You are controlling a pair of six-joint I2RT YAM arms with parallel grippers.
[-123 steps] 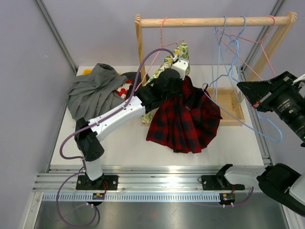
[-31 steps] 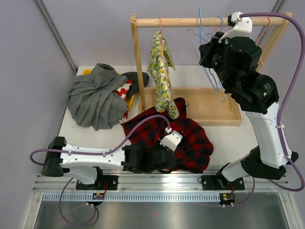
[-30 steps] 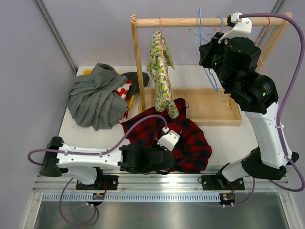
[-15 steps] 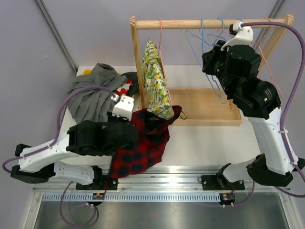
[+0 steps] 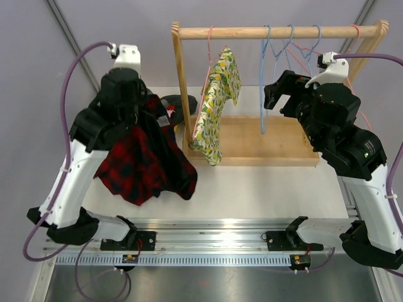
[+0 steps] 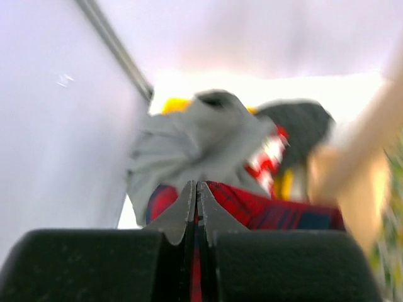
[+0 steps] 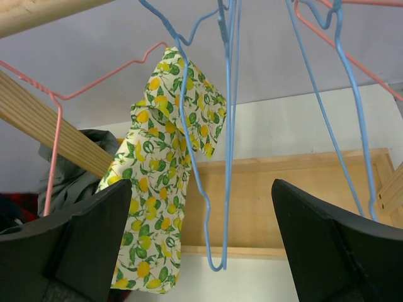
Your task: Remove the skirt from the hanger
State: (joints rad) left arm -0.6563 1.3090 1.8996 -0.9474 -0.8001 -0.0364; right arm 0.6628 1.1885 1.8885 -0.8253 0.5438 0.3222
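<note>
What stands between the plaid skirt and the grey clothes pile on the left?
Nothing visible. The plaid skirt hangs from the shut left gripper, above the grey clothes pile; the rack post is off to the side.

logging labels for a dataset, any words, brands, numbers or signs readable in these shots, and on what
No text can be read in any view.
red plaid skirt, lemon-print cloth, wooden rack: no label or lettering shows.
small board at the left arm's base: any marking is too small to read.
Left wrist view: too blurred to read anything.
</note>
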